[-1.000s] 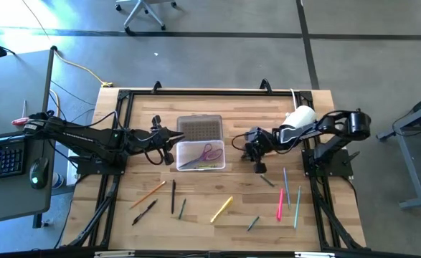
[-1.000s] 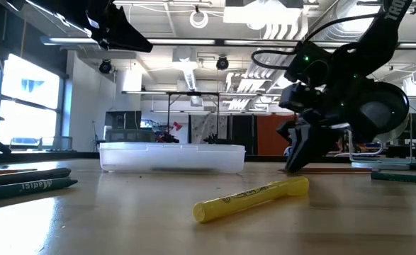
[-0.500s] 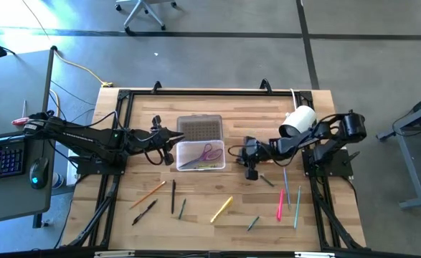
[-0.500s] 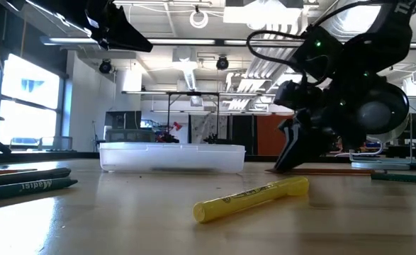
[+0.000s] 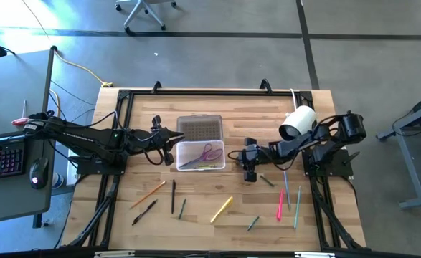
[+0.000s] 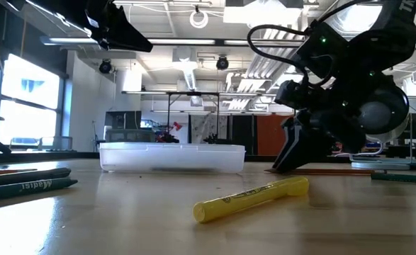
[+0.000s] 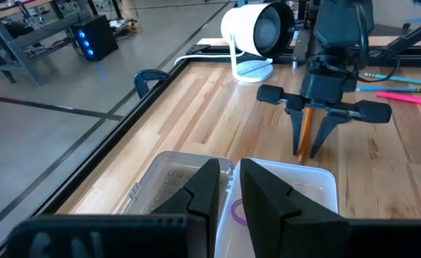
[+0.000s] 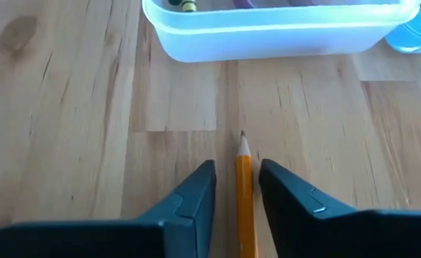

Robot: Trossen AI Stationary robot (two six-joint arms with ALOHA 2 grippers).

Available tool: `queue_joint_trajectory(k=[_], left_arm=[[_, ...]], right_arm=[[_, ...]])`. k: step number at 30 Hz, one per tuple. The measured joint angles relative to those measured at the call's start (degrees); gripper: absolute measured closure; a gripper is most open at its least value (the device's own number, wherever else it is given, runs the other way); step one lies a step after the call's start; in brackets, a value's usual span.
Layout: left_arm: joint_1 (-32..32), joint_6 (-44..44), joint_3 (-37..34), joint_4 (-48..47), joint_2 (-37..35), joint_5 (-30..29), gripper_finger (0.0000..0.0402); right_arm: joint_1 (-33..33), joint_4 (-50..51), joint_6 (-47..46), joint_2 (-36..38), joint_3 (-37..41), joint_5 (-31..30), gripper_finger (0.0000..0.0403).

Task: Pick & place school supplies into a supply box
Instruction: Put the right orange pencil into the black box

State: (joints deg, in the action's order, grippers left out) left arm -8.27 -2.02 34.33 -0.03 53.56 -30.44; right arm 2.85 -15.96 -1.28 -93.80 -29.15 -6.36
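Observation:
The clear supply box [image 5: 185,163] lies open at mid-table, its lid [image 5: 199,129] flat behind it. Inside are pink-purple scissors [image 5: 209,152] and a few pens. My right gripper [image 5: 249,174] is low just right of the box, open. An orange pencil [image 8: 244,179] runs between its fingers, its point [image 8: 242,137] toward the box [image 8: 282,32]. From the left wrist the pencil [image 7: 304,132] lies flat on the tabletop. My left gripper [image 5: 168,153] hangs above the box's left end, open by a narrow gap and empty. My right gripper's fingers [image 8: 196,193] stand on either side of the orange pencil's shaft, near its pointed end, and lie along it. A thin gap shows on each side. Whether they touch it farther back I cannot tell.
Loose supplies lie along the near half: an orange pencil [image 5: 148,193], dark pens [image 5: 173,197], a yellow marker [image 5: 221,209], a pink pen [image 5: 280,204] and light blue ones [image 5: 287,188]. A white cylindrical camera [image 5: 298,122] stands far right.
My right gripper has moved toward the table's left and near edges, closer to the box. Its fingers have opened around the pencil.

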Motion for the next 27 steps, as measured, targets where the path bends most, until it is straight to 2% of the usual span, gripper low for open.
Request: queue_joint_trajectory(k=[3, 6, 12, 16, 19, 27], left_arm=[[0.0, 0.0, 0.0, 0.0, 0.0, 0.0, 0.0309], [0.0, 0.0, 0.0, 0.0, 0.0, 0.0, 0.0309], [0.0, 0.0, 0.0, 0.0, 0.0, 0.0, 0.0309], [0.0, 0.0, 0.0, 0.1, 0.0, 0.0, 0.0309], [0.0, 0.0, 0.0, 0.5, 0.0, -0.1, 0.0309], [0.0, 0.0, 0.0, 0.5, 0.0, -0.1, 0.0309]], right_arm=[[0.0, -3.0, -0.8, 0.0, 1.3, 0.1, 0.0321], [0.0, -13.6, -2.4, -0.1, 7.0, 1.6, 0.0327], [0.4, -32.2, -4.5, -0.2, 17.8, 0.4, 0.0329], [0.4, -29.8, -2.6, -0.5, 17.3, 0.1, 0.0329], [0.3, -28.6, -2.4, -3.7, 16.0, -0.3, 0.0322], [0.2, -47.5, -0.9, -18.2, 13.4, -2.0, 0.0307]])
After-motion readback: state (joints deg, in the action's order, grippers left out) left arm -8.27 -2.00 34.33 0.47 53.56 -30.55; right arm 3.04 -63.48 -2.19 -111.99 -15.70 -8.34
